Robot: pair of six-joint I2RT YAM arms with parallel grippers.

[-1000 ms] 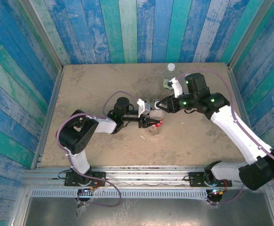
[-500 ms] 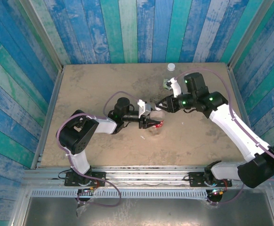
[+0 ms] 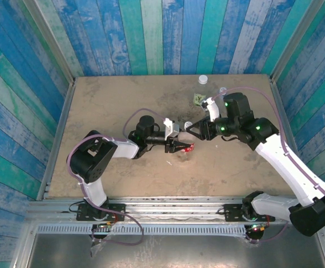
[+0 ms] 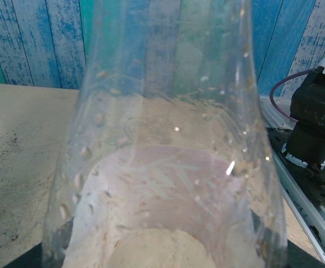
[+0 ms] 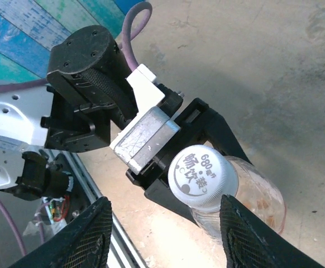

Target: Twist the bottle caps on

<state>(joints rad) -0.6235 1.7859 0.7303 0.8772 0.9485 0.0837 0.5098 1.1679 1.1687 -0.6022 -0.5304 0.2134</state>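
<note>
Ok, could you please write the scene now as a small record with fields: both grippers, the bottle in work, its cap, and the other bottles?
left gripper: shut on the red-labelled bottle, gripping it below the neck
right gripper: open, fingers wide apart on either side of the cap, not touching it
cap: white, printed top, sitting on the bottle's mouth
tightness: cannot tell
other bottles: green-yellow-labelled bottle behind the right gripper; white-topped bottle at the far edge of the table

Table (image 3: 95, 106) free leftward; clamped bottle (image 5: 257, 195) blocks the middle.
</note>
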